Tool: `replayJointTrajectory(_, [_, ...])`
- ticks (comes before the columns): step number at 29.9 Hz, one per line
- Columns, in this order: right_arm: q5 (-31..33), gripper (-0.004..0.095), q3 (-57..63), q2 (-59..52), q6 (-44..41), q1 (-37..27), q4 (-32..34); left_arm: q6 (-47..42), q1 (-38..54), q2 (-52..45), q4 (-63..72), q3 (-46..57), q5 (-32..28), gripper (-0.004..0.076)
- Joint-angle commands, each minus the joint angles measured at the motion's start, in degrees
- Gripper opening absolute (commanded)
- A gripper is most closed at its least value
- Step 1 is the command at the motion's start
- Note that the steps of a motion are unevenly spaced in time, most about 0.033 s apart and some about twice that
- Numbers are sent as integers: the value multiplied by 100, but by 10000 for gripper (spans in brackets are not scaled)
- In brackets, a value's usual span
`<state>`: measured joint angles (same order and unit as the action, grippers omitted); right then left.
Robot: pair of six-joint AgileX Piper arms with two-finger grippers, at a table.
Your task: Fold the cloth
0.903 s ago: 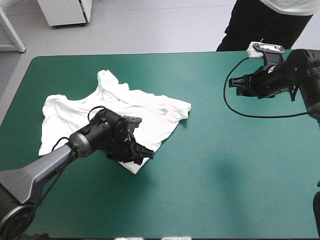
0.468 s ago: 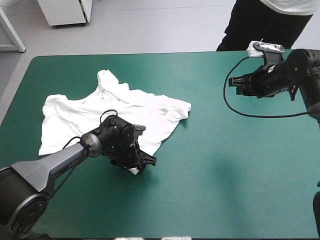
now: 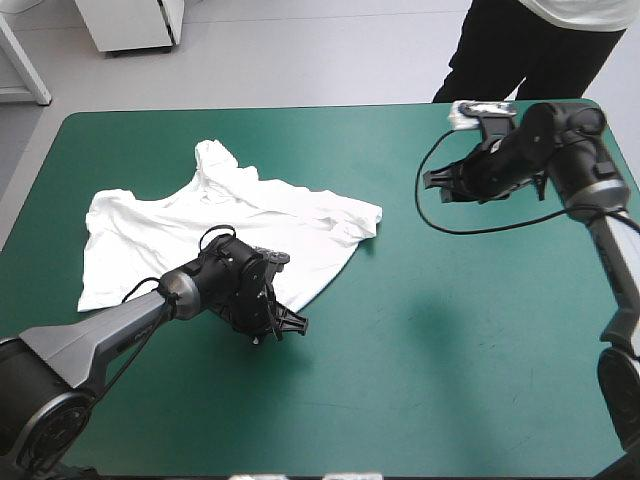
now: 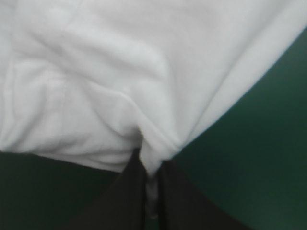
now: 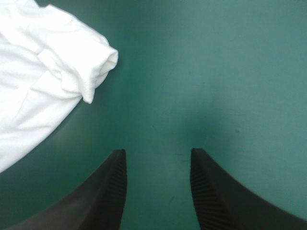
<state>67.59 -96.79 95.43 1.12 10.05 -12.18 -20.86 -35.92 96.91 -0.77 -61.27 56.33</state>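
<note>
Fingers of the left gripper are all but closed. A pinch of the white T-shirt sits between them, drawn into a narrow pleat at the tips. Ahead of this gripper the fabric fills most of the wrist view in soft folds, and the teal-green cover shows on either side of the fingers.

In the high view the left gripper is low at the table, at the near right corner of the T-shirt. The garment lies spread but wrinkled on the left half of the table:
- one part reaches toward the far edge;
- its right corner is bunched near the table's middle;
- its near right edge runs down to the left gripper.

Fingers of the right gripper stand well apart and grip nothing — only bare cover shows between them. A rolled, bunched corner of the T-shirt lies ahead of this gripper and off to one side, not touching it.

In the high view the right gripper is over the far right part of the cover. It points left toward the T-shirt and is well apart from it.
</note>
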Motion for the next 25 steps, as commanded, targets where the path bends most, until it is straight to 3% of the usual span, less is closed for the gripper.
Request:
replayJointTrajectory(1, [-302,448,-239,125,169,409,138,69,-55,170,422,139,-419,-10])
replayJointTrajectory(6, [-108,627,-830,752,169,739,180,118,-55,170,456,139,-419,-10])
replayJointTrajectory(16, [388,630,-2439,1994,-112,955,147,128,-55,170,599,139,-628,-10])
replayJointTrajectory(25, [293,596,-2628,2621,-112,1220,226,246,-55,170,673,139,-652,-10])
